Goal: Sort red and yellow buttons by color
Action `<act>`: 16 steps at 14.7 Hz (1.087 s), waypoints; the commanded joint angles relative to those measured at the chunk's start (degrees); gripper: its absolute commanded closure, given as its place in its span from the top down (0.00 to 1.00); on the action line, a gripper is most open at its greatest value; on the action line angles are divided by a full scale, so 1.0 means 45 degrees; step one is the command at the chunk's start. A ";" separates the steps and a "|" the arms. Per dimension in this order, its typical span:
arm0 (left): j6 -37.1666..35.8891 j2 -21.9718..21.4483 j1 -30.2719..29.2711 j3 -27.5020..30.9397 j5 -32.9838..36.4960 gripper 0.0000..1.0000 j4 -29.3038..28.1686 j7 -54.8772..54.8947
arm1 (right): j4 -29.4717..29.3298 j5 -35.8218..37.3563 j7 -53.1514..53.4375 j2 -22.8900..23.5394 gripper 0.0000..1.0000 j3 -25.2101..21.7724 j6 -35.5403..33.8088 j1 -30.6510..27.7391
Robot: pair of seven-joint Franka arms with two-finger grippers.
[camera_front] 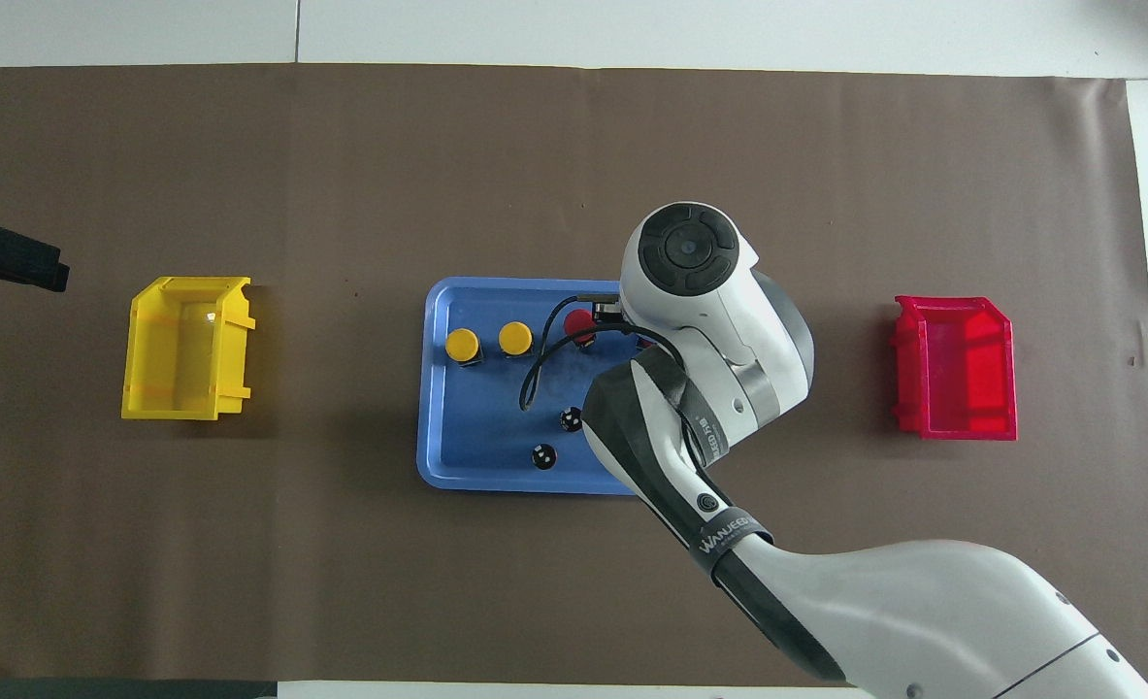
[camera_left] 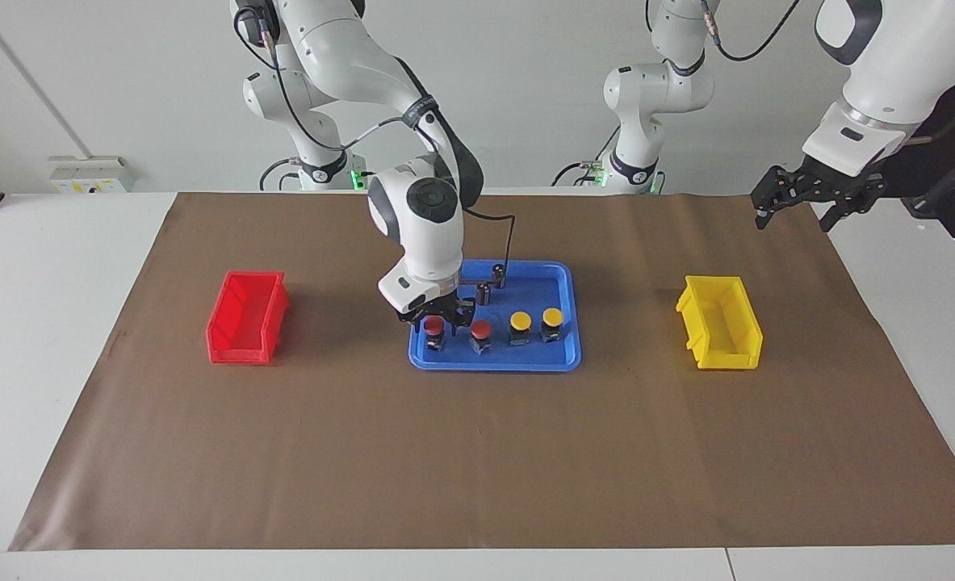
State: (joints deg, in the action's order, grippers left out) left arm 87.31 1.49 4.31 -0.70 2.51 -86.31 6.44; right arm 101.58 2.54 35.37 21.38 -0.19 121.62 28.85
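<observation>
Blue tray (camera_left: 567, 278) mid-table holds four buttons in row at its edge farthest from robots. I see right gripper (camera_left: 435, 316) down around end red button (camera_left: 434, 331), fingers straddling its cap; grasp or not, cannot tell. Second red button (camera_left: 480, 335), two yellow buttons (camera_left: 520, 327) beside. Left gripper (camera_left: 804, 195) waits, fingers spread, near yellow bin (camera_left: 719, 332).

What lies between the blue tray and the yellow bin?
Only bare brown table cover lies between the blue tray and the yellow bin; both views show this.
</observation>
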 commanded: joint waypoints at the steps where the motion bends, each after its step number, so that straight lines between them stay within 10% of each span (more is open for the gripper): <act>1: 0.0226 -0.0313 -0.0059 -0.0001 -0.0187 1.00 -0.0410 0.0170 | 0.0747 0.0119 -0.0282 -0.0494 0.42 0.0022 0.0298 -0.0024; 3: 0.0304 -0.0332 0.0057 -0.0001 -0.0187 1.00 -0.0410 0.0189 | 0.0670 0.0003 -0.0282 -0.0494 0.16 0.0041 0.0124 -0.0004; 8: 0.3377 -0.0954 0.1749 -0.0177 -0.0108 1.00 -0.2391 -0.3370 | -0.2806 -0.0076 -0.2771 -0.0706 0.13 0.0022 -0.4128 -0.1482; 12: 0.5784 -0.0511 0.4097 -0.0177 -0.0108 0.99 -0.4488 -0.6774 | 0.0306 -0.0096 -0.7577 -0.3885 0.13 0.0002 -0.4450 -0.4743; 16: 0.7273 0.1324 0.5583 -0.0177 -0.0089 0.87 -0.4745 -0.8384 | 0.4491 -0.0115 -1.0982 -0.5844 0.13 0.0002 -0.1232 -0.7266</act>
State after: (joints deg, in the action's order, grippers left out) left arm 116.61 3.92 27.41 -2.51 2.35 -107.20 -29.49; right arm 110.47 2.45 -9.83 0.43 -1.30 108.58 -0.73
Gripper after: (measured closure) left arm 0.075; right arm 0.590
